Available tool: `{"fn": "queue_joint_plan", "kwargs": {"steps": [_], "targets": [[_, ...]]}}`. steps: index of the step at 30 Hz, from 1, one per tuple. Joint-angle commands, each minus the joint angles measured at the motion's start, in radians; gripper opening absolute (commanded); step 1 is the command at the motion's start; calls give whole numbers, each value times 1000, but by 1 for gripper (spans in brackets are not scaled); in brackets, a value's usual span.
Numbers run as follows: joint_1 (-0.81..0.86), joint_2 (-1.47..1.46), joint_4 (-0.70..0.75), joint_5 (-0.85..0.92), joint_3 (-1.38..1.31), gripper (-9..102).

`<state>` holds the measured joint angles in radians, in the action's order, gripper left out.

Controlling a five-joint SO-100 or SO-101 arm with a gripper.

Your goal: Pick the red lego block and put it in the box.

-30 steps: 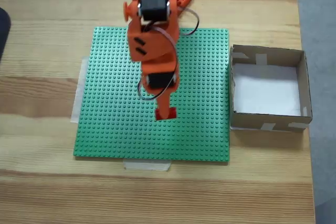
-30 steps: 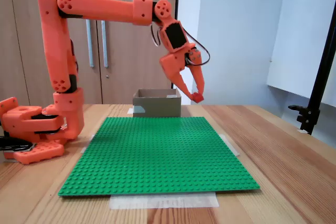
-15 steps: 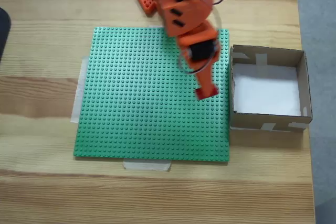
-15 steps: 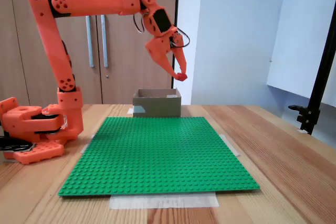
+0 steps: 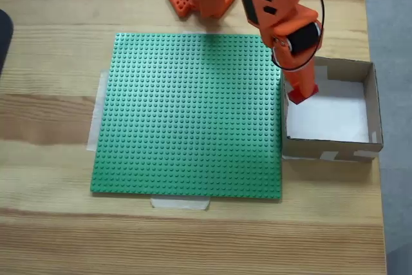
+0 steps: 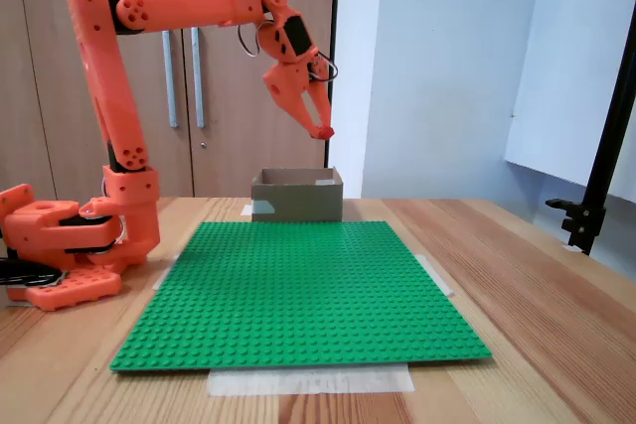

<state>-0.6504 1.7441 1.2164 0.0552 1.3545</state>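
Observation:
My orange gripper (image 5: 300,96) is shut on the red lego block (image 5: 299,97), a small red brick at its fingertips. From above, the block hangs over the left wall of the box (image 5: 367,104), a shallow brown cardboard box with a white bottom. In the side-on fixed view the gripper (image 6: 322,131) holds the red lego block (image 6: 324,132) well above the box (image 6: 296,196), which stands at the far end of the baseplate.
A large green studded baseplate (image 5: 190,114) taped to the wooden table (image 5: 51,127) lies left of the box. The arm's orange base (image 6: 60,250) sits at the table's left in the side-on view. Cabinet doors (image 6: 199,57) stand behind.
The arm has swung from over the baseplate's middle toward the box, carrying the red block and lifting it higher. The block now hangs above the box's near wall.

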Motion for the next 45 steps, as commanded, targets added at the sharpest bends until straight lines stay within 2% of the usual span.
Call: {"fn": "queue_joint_plan", "kwargs": {"steps": [1, 16, 45], "targets": [[-34, -41, 21, 15, -124, -1], [-138, -288, 112, 21, -347, -1], [-196, -403, 147, 31, -331, -1]]}}
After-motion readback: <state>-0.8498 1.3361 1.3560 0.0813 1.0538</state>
